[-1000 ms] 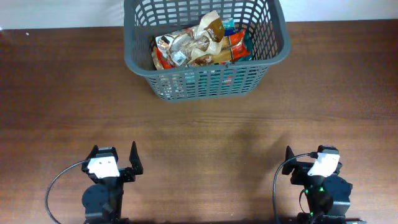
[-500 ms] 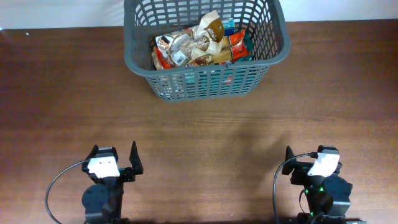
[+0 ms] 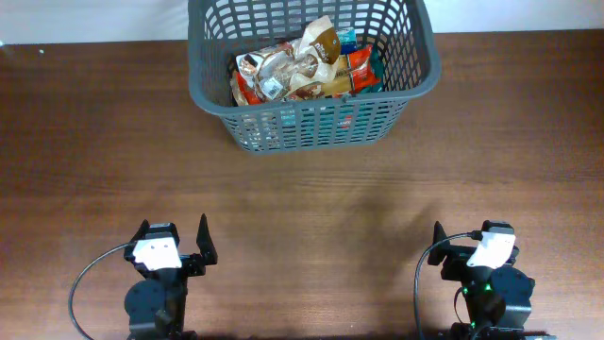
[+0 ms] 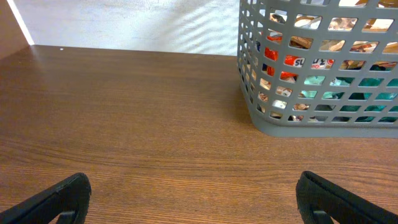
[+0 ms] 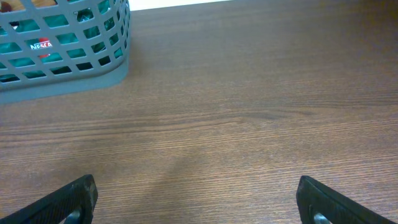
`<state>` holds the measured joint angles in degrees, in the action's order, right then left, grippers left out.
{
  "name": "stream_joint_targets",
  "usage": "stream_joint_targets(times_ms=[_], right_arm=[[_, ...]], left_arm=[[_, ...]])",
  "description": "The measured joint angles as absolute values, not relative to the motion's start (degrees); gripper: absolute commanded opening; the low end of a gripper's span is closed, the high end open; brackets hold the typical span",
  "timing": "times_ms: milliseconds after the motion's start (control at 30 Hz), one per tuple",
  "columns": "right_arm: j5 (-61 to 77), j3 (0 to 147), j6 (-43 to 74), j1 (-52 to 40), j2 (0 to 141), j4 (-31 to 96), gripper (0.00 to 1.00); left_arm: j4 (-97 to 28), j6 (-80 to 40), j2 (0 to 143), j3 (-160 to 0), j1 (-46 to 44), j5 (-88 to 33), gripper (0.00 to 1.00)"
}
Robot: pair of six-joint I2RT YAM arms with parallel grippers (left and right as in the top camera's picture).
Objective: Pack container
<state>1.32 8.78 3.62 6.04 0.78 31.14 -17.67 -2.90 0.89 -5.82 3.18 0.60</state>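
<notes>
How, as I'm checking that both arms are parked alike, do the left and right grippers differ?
The left gripper sits at the near left, the right gripper at the near right. The left gripper's camera shows a broad side of the container; the right gripper's shows only one corner of it. Both are open, empty and apart from the container.

Seen from above, a dark brown wooden table (image 3: 302,179) fills nearly the whole frame, and we note its grain running left to right. A white wall (image 3: 94,17) shows as a strip along the top edge. At upper left, a tiny pale speck (image 3: 41,51) lies on the wood near that wall; we cannot tell what it is.
</notes>
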Motion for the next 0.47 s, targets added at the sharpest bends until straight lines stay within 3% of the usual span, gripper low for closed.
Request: stream_joint_targets(times_ms=[467], right_arm=[[1.32,8.78,3.62,6.04,0.78,31.16,0.99]], left_arm=[[-17.67,-2.90,0.89,-5.82,3.18,0.60,0.99]])
